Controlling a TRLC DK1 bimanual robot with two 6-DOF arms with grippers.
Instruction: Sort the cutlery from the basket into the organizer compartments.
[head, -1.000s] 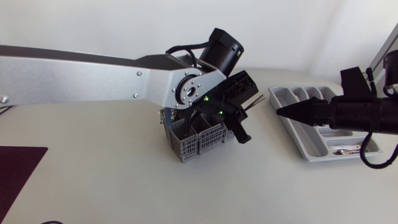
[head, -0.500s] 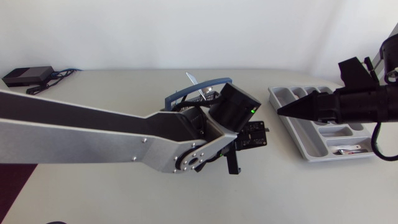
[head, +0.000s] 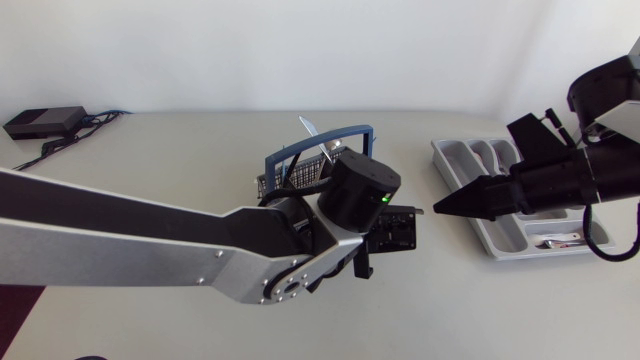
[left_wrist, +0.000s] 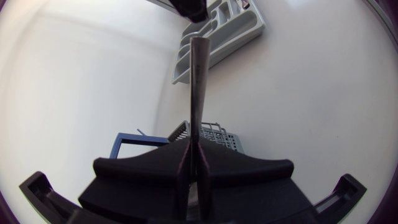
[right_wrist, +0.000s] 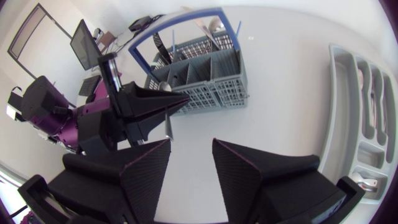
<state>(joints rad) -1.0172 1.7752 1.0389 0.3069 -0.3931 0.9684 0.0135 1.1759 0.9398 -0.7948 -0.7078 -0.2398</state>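
Lifted out of grey plastic basket with blue handle (head: 300, 165) and carried right over counter: slim metal utensil (left_wrist: 198, 93), clamped in left jaws. Swung down near its tip: right jaws, held apart. Judged ready for handover toward grey plastic organizer tray (head: 452, 160), far right.

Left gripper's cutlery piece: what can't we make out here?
- Whole shape of the cutlery piece: the left wrist view shows only a slim handle; the left gripper covers its middle.
- Basket contents: in the head view the left arm covers most of it.
- Organizer compartments: in the head view the right gripper and its arm cover the middle; the right wrist view cuts it off.
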